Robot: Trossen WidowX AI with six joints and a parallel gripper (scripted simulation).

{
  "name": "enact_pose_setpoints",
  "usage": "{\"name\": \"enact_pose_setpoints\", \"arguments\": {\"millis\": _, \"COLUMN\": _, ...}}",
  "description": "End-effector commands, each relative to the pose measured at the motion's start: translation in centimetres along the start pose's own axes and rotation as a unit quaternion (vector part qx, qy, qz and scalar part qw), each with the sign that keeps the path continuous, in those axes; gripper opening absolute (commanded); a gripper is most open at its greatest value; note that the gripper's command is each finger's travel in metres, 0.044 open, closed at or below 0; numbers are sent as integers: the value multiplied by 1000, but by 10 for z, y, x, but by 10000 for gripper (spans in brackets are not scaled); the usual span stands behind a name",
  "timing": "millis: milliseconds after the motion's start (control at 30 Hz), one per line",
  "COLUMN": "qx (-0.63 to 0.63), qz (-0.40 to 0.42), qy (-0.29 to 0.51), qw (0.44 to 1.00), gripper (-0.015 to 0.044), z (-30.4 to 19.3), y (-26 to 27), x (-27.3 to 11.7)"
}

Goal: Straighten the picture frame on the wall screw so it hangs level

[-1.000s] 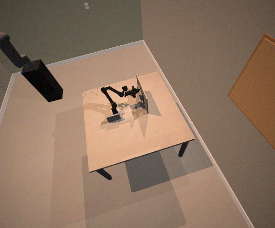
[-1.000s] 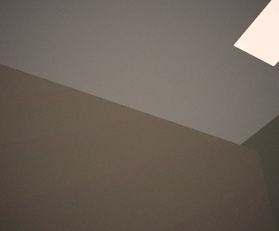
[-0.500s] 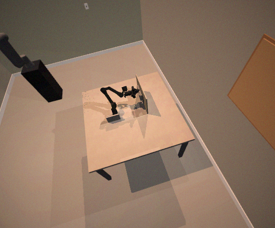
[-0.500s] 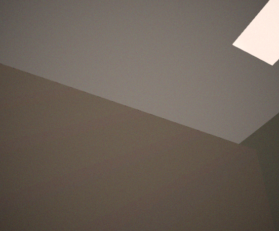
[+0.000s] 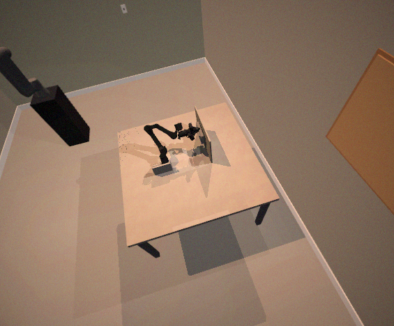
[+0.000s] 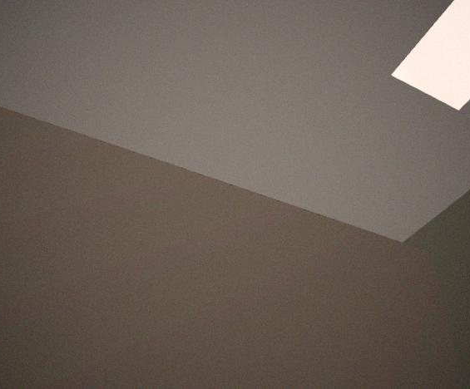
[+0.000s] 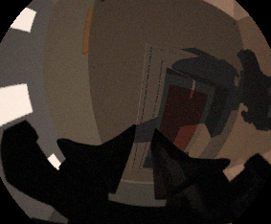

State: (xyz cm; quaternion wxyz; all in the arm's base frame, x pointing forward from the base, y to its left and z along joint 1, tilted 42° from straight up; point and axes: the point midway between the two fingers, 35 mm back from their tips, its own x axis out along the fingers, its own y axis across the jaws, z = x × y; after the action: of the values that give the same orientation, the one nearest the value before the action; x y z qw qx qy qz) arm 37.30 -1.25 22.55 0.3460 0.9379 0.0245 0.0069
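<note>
The picture frame (image 7: pixel 187 102) shows in the wrist view as a dark border around a dark red picture, in front of an upright panel (image 5: pixel 199 120). Shadows cross it, and distortion keeps me from judging its tilt. My gripper (image 5: pixel 199 129) (image 7: pixel 145 129) is open near the frame's edge, at its left side in the wrist view. The black fingers hide any contact. The wall screw and the notched strip are not visible. The exterior view shows neither frame nor gripper.
The panel stands on the table (image 5: pixel 176 207) in front of the arm base (image 5: pixel 162 169). A dark pedestal (image 5: pixel 61 117) carries a grey arm (image 5: pixel 12 75) at the left of the top view. A large orange-brown board (image 5: pixel 376 133) is at the right. The exterior view shows walls, ceiling and a ceiling light (image 6: pixel 448 54).
</note>
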Motion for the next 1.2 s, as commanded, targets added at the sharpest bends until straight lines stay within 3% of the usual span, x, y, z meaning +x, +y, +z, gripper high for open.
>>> {"name": "enact_pose_setpoints", "arguments": {"millis": 0, "qx": -2, "qz": 10, "qy": 2, "qw": 1000, "gripper": 0, "z": -4, "y": 6, "x": 0}}
{"name": "enact_pose_setpoints", "arguments": {"millis": 1167, "qx": -2, "qz": 10, "qy": 2, "qw": 1000, "gripper": 0, "z": -9, "y": 4, "x": 0}}
